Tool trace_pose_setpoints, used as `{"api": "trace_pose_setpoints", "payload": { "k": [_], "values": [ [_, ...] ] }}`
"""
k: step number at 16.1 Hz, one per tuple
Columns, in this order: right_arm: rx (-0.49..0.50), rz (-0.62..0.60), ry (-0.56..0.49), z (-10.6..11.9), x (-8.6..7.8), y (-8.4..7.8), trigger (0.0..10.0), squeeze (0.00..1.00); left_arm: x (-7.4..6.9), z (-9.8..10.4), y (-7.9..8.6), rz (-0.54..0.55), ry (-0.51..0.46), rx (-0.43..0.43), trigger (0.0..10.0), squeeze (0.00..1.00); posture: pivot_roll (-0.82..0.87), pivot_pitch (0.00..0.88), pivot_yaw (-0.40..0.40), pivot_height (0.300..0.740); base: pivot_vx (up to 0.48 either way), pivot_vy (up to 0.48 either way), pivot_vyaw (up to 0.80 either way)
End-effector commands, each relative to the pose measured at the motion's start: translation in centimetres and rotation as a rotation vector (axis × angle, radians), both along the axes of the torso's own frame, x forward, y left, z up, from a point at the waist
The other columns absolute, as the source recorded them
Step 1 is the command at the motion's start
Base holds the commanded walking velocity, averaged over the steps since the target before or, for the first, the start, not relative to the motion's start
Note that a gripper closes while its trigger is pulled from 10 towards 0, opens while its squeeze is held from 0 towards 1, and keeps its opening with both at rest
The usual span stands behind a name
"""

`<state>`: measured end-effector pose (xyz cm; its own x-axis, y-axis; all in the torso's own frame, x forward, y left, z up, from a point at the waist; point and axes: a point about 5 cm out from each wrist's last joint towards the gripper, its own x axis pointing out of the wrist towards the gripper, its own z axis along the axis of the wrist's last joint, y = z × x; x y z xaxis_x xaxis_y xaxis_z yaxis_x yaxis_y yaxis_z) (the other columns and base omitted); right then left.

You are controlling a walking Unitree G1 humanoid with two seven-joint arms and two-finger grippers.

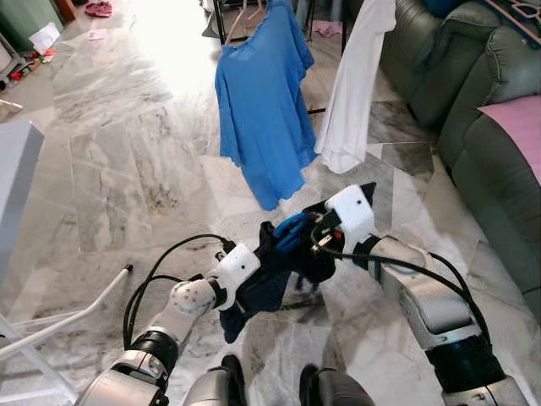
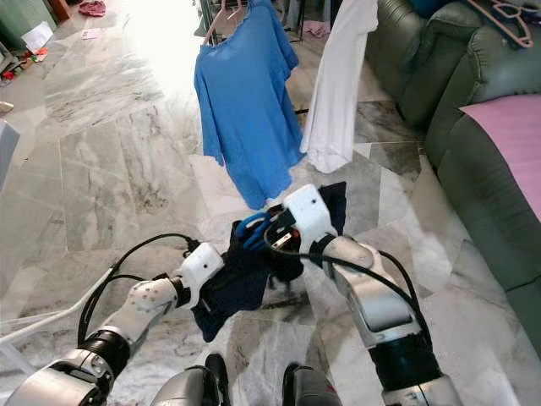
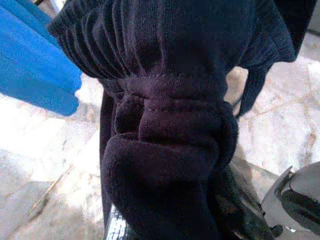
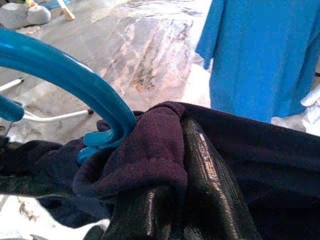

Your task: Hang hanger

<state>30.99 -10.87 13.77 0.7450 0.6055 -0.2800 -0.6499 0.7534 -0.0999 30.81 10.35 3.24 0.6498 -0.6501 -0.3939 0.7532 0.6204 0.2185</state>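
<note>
Marble floor (image 1: 110, 161) below, both grippers' fingers clamped on dark garment (image 1: 262, 283) bunched over blue hanger (image 1: 290, 228); cloth risks sliding off, snagging hook near far rack.

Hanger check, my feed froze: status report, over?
Left gripper and right gripper both clamped on dark garment. Blue hanger bundled inside it. Blue shirt and white shirt hang ahead.

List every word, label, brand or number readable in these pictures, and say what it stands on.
None can be read. The blue T-shirt, the white garment, the dark navy fabric garment and the blue plastic hanger show no print. The white paper on the floor is too small to read.
</note>
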Motion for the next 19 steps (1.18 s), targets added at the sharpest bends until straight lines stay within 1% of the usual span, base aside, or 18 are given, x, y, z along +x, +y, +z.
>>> {"api": "trace_pose_setpoints", "payload": {
  "k": [1, 2, 3, 4, 5, 7, 8, 9, 11, 13, 15, 17, 18, 19],
  "values": [
    [-0.038, 0.149, 0.100, -2.3, -1.8, 2.3, 10.0, 0.00, 1.2, 1.9, -1.1, 0.001, -0.078, -0.047, 0.0, 0.00, -0.18, 0.214, 0.029, 0.740, 0.000, 0.000, 0.00],
    [-0.086, 0.140, 0.086, -2.5, -1.7, 1.8, 10.0, 0.00, 1.3, 1.9, -1.0, 0.006, -0.081, -0.046, 0.0, 0.00, -0.18, 0.214, 0.029, 0.740, 0.000, 0.000, 0.00],
    [-0.107, 0.122, 0.080, -2.6, -1.5, 1.3, 10.0, 0.00, 1.3, 2.0, -0.9, 0.009, -0.085, -0.043, 0.0, 0.00, -0.18, 0.213, 0.028, 0.740, 0.000, 0.000, 0.00],
    [-0.119, 0.079, 0.073, -2.6, -1.1, 0.3, 10.0, 0.35, 1.4, 2.0, -0.7, 0.012, -0.092, -0.030, 0.0, 0.00, -0.18, 0.213, 0.028, 0.740, 0.000, 0.000, 0.00],
    [-0.139, 0.032, 0.065, -2.7, -0.8, -0.9, 10.0, 1.00, 1.4, 1.9, -0.4, 0.021, -0.092, -0.016, 0.0, 0.00, -0.18, 0.213, 0.028, 0.740, 0.000, 0.000, 0.00],
    [-0.221, 0.043, 0.041, -2.7, -1.0, -1.8, 10.0, 1.00, 1.5, 1.9, -0.1, 0.019, -0.106, 0.029, 0.0, 0.00, -0.18, 0.217, 0.033, 0.740, 0.000, 0.000, 0.00],
    [-0.335, 0.078, 0.020, -2.9, -1.3, -2.9, 10.0, 1.00, 1.6, 1.9, 0.0, 0.022, -0.106, 0.032, 0.0, 0.00, -0.18, 0.217, 0.033, 0.740, 0.000, 0.000, 0.00],
    [-0.355, 0.098, 0.013, -2.8, -1.5, -3.1, 10.0, 1.00, 1.6, 2.0, 0.1, 0.025, -0.108, 0.038, 0.0, 0.00, -0.18, 0.218, 0.040, 0.740, 0.000, 0.000, 0.00],
    [-0.309, 0.165, -0.023, -1.6, -1.9, -3.3, 10.0, 1.00, 1.7, 2.0, 0.4, 0.029, -0.113, 0.043, 0.0, 0.00, -0.18, 0.214, 0.043, 0.740, 0.000, 0.000, 0.00],
    [-0.306, 0.239, -0.039, -1.2, -2.8, -3.7, 10.0, 1.00, 1.8, 2.1, 0.5, 0.030, -0.123, 0.044, 0.0, 0.00, -0.19, 0.211, 0.045, 0.740, 0.000, 0.000, 0.00],
    [-0.345, 0.238, -0.049, -1.1, -2.9, -4.5, 10.0, 1.00, 2.0, 2.2, 0.9, 0.042, -0.127, 0.056, 0.0, 0.00, -0.19, 0.214, 0.044, 0.740, 0.000, 0.000, 0.00],
    [-0.336, 0.224, -0.064, -0.7, -2.9, -5.0, 10.0, 1.00, 2.1, 2.4, 1.1, 0.050, -0.132, 0.060, 0.0, 0.00, -0.19, 0.215, 0.042, 0.740, 0.000, 0.000, 0.00],
    [-0.351, 0.215, -0.061, -0.8, -2.9, -5.4, 10.0, 1.00, 2.2, 2.4, 1.1, 0.052, -0.133, 0.063, 0.0, 0.00, -0.19, 0.215, 0.042, 0.740, 0.000, 0.000, 0.00],
    [-0.412, 0.206, -0.047, -1.4, -3.0, -6.4, 10.0, 1.00, 2.2, 2.4, 1.3, 0.048, -0.141, 0.078, 0.0, 0.00, -0.19, 0.215, 0.042, 0.740, 0.000, 0.000, 0.00]
  ]
}}
